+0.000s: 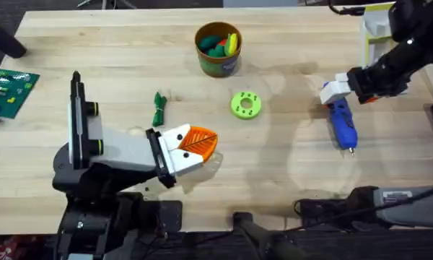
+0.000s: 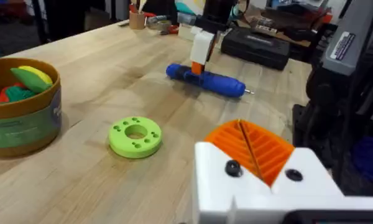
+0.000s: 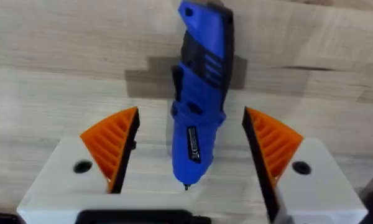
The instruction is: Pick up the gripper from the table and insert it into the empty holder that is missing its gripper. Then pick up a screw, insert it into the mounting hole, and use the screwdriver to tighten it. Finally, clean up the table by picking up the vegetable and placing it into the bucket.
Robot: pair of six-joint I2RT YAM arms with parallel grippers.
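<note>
Left arm's white gripper with orange ribbed pads (image 1: 202,143): low over table centre, fingers together; right arm's matching gripper (image 1: 332,92): far right, fingers spread wide.

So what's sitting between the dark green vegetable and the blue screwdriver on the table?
In the overhead view, the lime green disc lies between the vegetable and the screwdriver; otherwise bare table.

Screwdriver (image 1: 342,124) lies flat at the table's (image 1: 289,173) right side, bit toward the near edge. Right gripper (image 1: 335,92) sits at its far end. Left gripper (image 1: 196,144) rests near table centre, orange pads together. Vegetable (image 1: 159,108) lies beside a lime green disc (image 1: 245,104). Bucket (image 1: 218,49) holds coloured toys.
</note>
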